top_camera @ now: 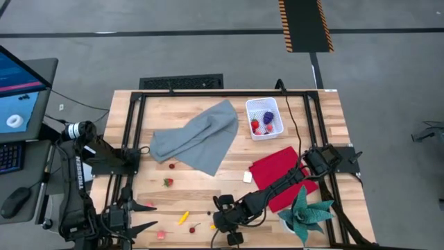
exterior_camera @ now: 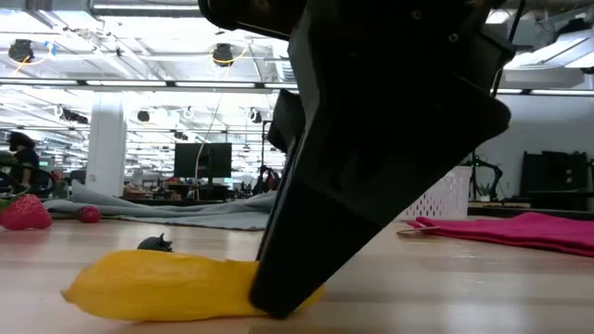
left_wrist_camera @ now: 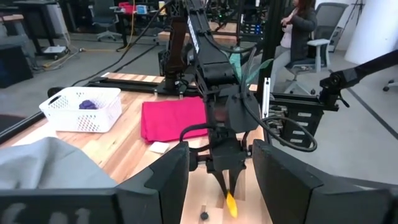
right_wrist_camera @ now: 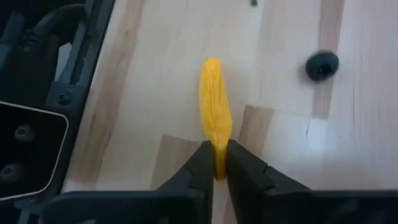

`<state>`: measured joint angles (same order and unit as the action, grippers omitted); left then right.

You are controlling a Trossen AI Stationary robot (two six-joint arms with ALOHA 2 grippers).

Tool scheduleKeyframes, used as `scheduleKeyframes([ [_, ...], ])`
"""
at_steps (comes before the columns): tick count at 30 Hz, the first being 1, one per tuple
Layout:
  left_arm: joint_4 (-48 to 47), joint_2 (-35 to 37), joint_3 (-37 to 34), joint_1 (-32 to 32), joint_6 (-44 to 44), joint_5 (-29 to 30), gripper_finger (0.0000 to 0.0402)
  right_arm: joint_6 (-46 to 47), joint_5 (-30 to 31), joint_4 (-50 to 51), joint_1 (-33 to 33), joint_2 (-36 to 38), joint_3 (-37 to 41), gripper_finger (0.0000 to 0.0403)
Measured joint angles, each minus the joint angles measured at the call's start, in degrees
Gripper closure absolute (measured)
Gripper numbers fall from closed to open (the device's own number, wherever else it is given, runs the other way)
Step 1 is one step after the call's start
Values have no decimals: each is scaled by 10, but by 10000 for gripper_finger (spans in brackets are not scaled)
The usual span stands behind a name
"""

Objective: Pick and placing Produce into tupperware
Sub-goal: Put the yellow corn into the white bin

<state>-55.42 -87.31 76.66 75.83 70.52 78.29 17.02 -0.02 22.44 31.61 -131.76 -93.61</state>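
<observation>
A yellow toy piece lies flat on the wooden table near its near edge. My right gripper stands over it, shut on its end; in the high view the gripper hides most of the piece. The white tupperware sits near the far edge on its base, with a purple grape bunch and red berries inside. More produce lies loose on the table: a strawberry, a cherry and another yellow piece. My left gripper waits open at the near left, touching nothing. My right gripper pinches the yellow piece by one end between its two fingers. The fingers come from above, slanting down. The rest of the piece lies flat on the table and reaches out past the fingertips.
A grey cloth covers the table's middle left. A red cloth lies under my right arm, with a small white cube beside it and a green toy plant near the near right corner. A small dark bit lies by the yellow piece.
</observation>
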Motion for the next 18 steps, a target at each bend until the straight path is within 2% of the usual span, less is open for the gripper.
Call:
scheduleKeyframes([
  [7,0,0,0,0,1,6,233,-37,31,-16,2,48,5,385],
  [15,-32,0,0,-1,-11,33,233,-72,94,27,-9,157,4,374],
  [18,-60,0,0,-16,23,25,233,-85,128,42,-17,206,2,380],
])
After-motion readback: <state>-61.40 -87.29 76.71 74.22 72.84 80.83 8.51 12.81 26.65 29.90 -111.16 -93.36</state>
